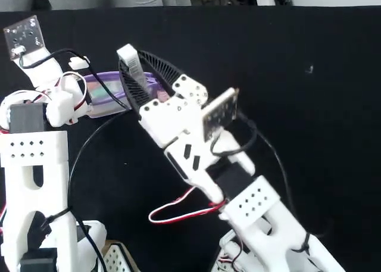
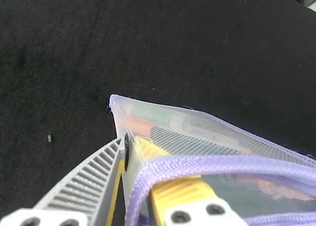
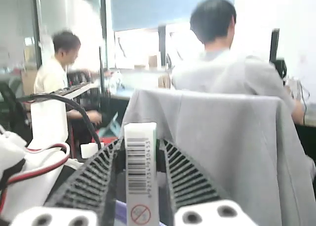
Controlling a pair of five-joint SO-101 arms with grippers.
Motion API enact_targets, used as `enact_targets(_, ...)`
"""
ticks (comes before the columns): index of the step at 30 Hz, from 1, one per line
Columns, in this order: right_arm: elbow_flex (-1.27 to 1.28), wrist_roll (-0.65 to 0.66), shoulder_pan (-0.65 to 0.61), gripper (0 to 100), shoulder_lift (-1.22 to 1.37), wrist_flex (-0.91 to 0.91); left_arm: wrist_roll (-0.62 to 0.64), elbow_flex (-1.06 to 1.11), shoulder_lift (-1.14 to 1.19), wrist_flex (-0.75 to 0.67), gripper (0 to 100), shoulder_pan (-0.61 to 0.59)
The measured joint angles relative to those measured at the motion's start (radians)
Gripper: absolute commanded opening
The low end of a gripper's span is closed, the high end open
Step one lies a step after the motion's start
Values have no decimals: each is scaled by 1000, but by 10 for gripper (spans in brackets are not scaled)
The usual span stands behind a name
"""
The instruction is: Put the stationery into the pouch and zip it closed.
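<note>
High view, from the left: the left hand (image 1: 83, 93) is clamped on one end of the mesh pouch (image 1: 110, 96), which is held up above the black bench (image 1: 297, 75) with its purple zip band (image 1: 104, 78) facing the middle of the scene. The left wrist view confirms the grip. Its ribbed finger (image 2: 94, 171) presses against the pouch (image 2: 207, 137) wall, the purple zip band (image 2: 197, 164) bows apart beside it, and coloured shapes show faintly through the mesh, so some stationery seems to be inside already. Further right, the right hand (image 1: 134, 66) stands just above the pouch's other end, closed on a white barcoded stationery piece (image 1: 128, 58) held upright – in the right wrist view that white barcoded stationery piece (image 3: 139, 171) sits squarely between the two ribbed jaws of the right hand (image 3: 140, 144). The step in hand looks like loading, not zipping. Next, I judge, the right hand must carry the piece, still upright, further left over the gap in the zip band and let go, while the left hand steadies the mouth.
</note>
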Motion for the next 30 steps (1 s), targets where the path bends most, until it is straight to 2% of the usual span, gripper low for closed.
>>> enact_targets(7, 110, 0, 0, 11, 31, -253, 0, 0, 0, 0, 29, 0)
enact_targets(17, 110, -2, 0, 11, 384, -600, 0, 3, 0, -3, 29, 0)
enact_targets(23, 110, -11, -2, 15, 420, -626, -2, 29, 2, -21, 29, 0)
enact_targets(30, 100, -49, 9, 16, 422, -485, -2, 37, -5, -25, 29, 0)
